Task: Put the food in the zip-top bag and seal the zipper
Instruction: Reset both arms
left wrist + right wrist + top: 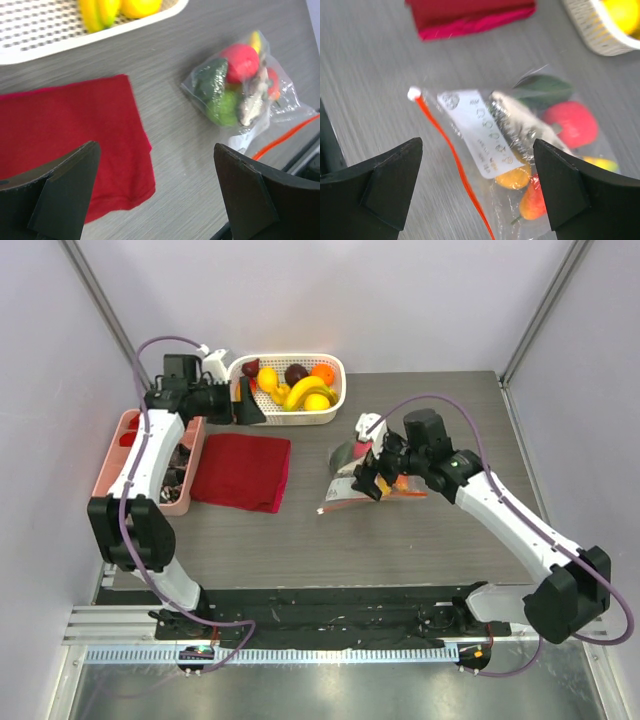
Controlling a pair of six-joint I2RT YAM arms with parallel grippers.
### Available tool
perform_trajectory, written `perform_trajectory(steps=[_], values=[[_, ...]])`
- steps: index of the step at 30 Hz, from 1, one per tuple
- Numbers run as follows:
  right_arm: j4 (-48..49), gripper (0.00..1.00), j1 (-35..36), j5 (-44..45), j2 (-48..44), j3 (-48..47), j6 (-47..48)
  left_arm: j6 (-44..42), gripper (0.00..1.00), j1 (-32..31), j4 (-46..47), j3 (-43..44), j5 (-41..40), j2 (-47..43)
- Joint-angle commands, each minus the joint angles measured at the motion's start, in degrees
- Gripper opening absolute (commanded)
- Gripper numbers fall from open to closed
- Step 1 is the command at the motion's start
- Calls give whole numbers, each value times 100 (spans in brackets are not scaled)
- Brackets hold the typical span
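Clear zip-top bag (480,131) holds food (570,125) (apple, greens); basket (298,419) holds bananas (304,390); both jaws released

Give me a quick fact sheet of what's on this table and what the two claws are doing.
Bag: clear zip-top bag lying on the table, toy food inside, including a red apple
Zipper: orange-red strip along one bag edge; sealed or not, cannot tell
Basket: white basket at the far side, bananas and other pieces in it
Cloth: red cloth, left of the bag
Left arm: left gripper open, holding nothing
Right arm: right gripper open, over the bag
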State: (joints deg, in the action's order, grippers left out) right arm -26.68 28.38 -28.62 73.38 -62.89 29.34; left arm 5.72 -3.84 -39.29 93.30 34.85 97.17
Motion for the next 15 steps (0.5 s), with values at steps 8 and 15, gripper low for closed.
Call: perform_trajectory(steps=[8, 15], values=[[1700, 97, -1756, 594, 123, -302, -3821, -9, 100, 278, -122, -461, -1112, -884], [1701, 97, -2328, 630, 176, -372, -4033, -71, 100, 278, 35, -541, -1401, -884]])
